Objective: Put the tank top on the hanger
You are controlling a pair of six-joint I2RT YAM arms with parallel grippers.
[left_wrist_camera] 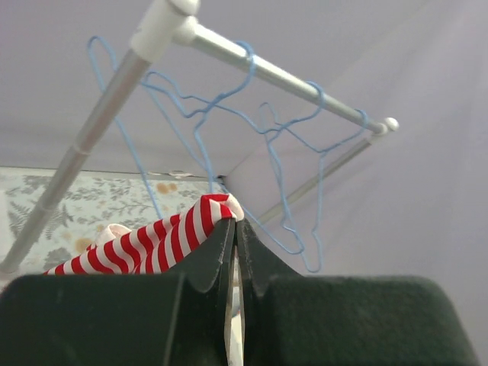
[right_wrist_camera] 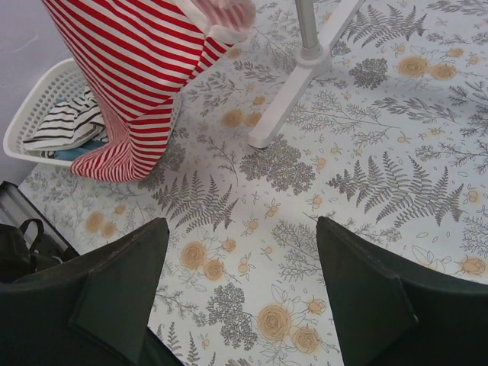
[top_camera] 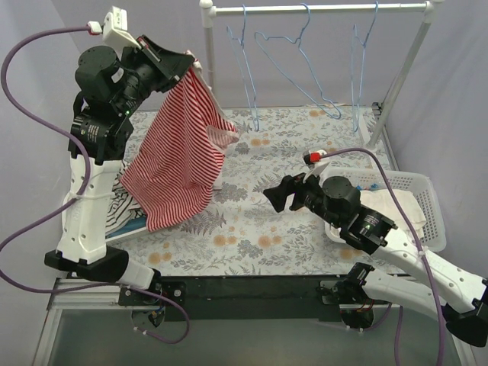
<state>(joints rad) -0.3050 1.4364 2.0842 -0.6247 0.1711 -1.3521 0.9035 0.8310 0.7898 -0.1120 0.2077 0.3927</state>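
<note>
One tank top, partly hidden behind the left arm.
Three hangers at far edge; left gripper pinches the top, right gripper spread.

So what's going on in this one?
The left gripper is shut on the red-and-white striped tank top, holding it up by one edge so it hangs down. The right gripper is open and empty, high over the table. Three blue hangers hang on the rail; the top is on none of them yet.
</note>
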